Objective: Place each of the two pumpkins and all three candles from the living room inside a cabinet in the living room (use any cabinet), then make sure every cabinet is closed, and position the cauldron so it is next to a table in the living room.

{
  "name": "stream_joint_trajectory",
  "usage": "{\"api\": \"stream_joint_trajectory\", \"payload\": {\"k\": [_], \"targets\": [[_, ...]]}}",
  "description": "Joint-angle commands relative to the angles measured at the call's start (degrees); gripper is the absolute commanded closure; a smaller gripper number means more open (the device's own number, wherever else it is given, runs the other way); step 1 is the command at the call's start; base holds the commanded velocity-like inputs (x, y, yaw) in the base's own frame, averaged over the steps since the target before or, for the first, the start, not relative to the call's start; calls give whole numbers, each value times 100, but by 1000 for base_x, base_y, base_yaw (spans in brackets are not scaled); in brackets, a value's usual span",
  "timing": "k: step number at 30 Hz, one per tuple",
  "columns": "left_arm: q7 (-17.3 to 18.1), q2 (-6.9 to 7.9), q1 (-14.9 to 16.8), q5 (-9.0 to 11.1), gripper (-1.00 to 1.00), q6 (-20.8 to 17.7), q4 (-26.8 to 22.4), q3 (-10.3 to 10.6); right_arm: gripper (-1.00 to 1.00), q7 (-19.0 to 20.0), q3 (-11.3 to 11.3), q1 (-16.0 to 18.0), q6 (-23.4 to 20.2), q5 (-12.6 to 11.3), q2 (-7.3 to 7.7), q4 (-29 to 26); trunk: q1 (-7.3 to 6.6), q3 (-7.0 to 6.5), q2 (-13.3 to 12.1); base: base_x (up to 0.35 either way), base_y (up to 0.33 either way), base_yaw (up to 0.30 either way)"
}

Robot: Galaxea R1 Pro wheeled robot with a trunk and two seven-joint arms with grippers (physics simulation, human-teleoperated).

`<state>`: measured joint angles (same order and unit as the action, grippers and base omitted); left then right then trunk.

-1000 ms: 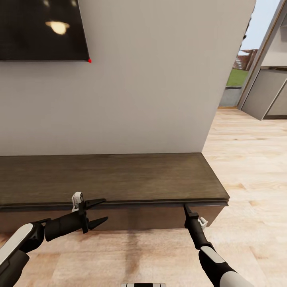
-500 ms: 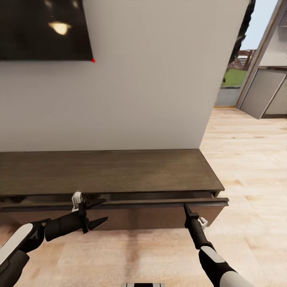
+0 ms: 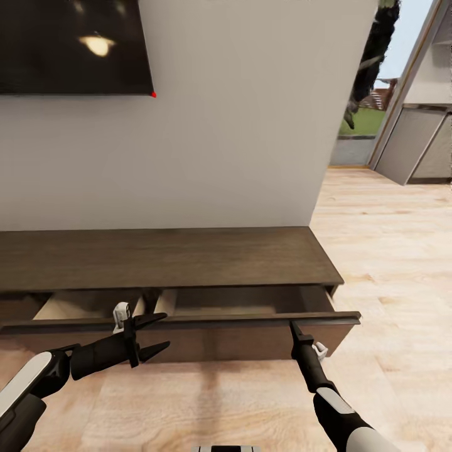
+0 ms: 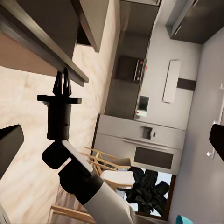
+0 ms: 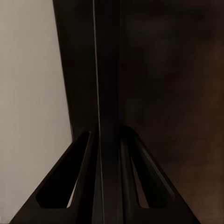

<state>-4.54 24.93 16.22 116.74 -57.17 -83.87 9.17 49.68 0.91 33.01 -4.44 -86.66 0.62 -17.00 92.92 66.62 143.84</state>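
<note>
- The right gripper is clamped on the top edge of the cabinet drawer front, near that front's right end; its two fingers are pressed together, with the thin dark edge of the front running between them in the right wrist view.
- Just behind that gripper, the drawer stands partly pulled out from the long, low dark-brown unit, and a strip of pale beige interior shows between the front and the cabinet top.
- Inside the drawer, to the left of the right gripper, a pale divider splits the space; what can be seen of the compartments is bare beige floor and shadow.
- The left gripper hovers in front of the same drawer front, well to the left of the right one, its fingers spread apart and holding nothing; its tips point toward the right gripper.
- From the left wrist camera, the right gripper is seen with its tips meeting at the dark edge of the drawer front.
- Above the cabinet, beyond both grippers, is a plain grey wall, with a black television mounted toward the left.
- To the right of the right gripper, light wood floor runs toward grey kitchen units.
</note>
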Motion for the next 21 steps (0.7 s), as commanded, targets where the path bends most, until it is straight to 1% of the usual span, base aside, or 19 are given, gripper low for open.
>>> {"api": "stream_joint_trajectory", "payload": {"k": [1, 14, 21], "targets": [[-47, 4, 4, 59, -100, -5, 0, 6, 100, 68, 67, 3, -74, -44, -1, -1, -4, 4, 2, -199, 0, 0], [-47, 1, 4, 59, -100, -5, 2, 6, 100, 68, 67, 3, -75, -44, 0, -4, -4, 4, 2, -198, 0, 0], [-47, 3, 4, 59, -100, -5, 2, 6, 100, 68, 67, 3, -81, -44, 0, -4, -4, 4, 2, -45, 0, 0]]}}
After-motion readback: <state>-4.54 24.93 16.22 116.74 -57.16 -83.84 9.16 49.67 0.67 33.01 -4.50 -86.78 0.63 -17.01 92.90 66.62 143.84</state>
